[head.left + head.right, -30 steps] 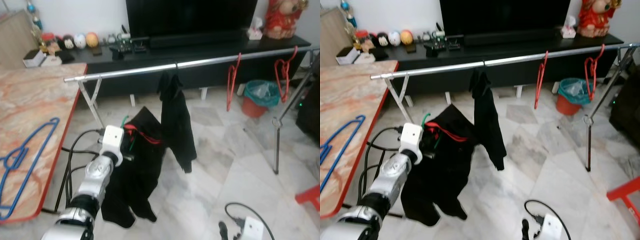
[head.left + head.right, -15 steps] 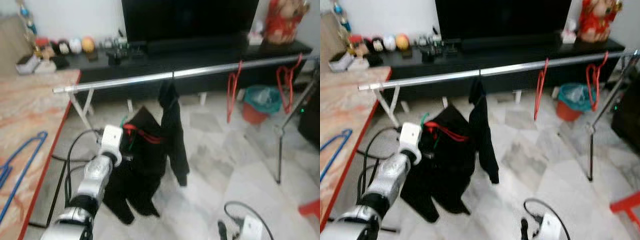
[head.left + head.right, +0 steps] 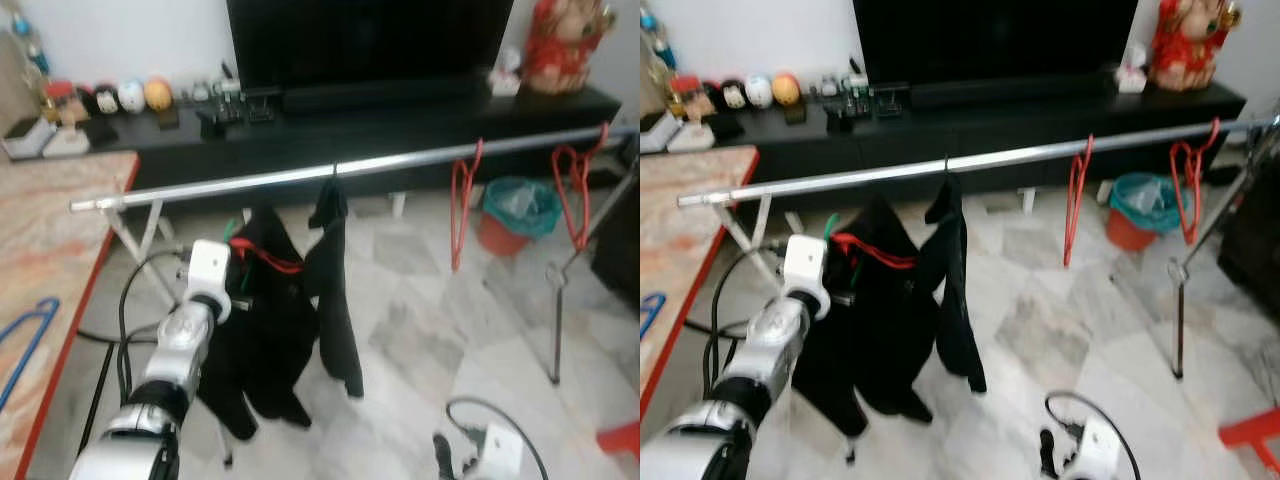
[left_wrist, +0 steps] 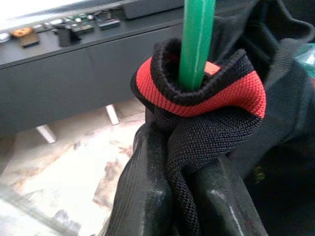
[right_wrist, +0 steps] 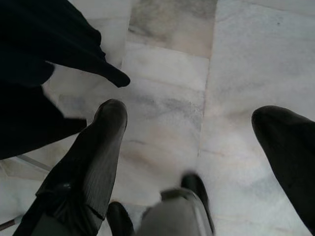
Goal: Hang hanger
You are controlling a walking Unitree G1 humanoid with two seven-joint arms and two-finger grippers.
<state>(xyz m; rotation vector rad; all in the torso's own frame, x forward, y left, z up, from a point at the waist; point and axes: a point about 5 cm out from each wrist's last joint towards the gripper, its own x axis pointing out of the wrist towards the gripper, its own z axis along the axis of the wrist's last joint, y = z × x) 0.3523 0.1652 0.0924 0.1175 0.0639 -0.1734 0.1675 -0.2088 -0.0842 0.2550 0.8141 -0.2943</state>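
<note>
We see the left gripper [image 4: 189,196] raised beside the silver clothes rail [image 3: 300,175], its fingers [image 4: 145,191] clamped on the red-trimmed collar of a black garment [image 3: 265,320]. That garment sits on a green hanger [image 4: 197,42], whose stem rises through the collar just above the fingers. The hanger's hook is close under the rail, near its left end; we cannot tell whether it is on the rail. A 2nd black garment [image 3: 335,290] hangs from the rail just beside the 1st, toward the robot's right. Further right along the rail hang 2 red hangers [image 3: 463,205], well apart from the garments.

The right gripper [image 5: 192,142] hangs low over the marble floor [image 5: 167,69], fingers [image 5: 98,147] spread wide apart, holding nothing.

At far left, a blue hanger [image 3: 22,340] lies on the red-edged tabletop [image 3: 55,230]. Behind the rail: black TV unit [image 3: 400,110], approx. parallel to it.
</note>
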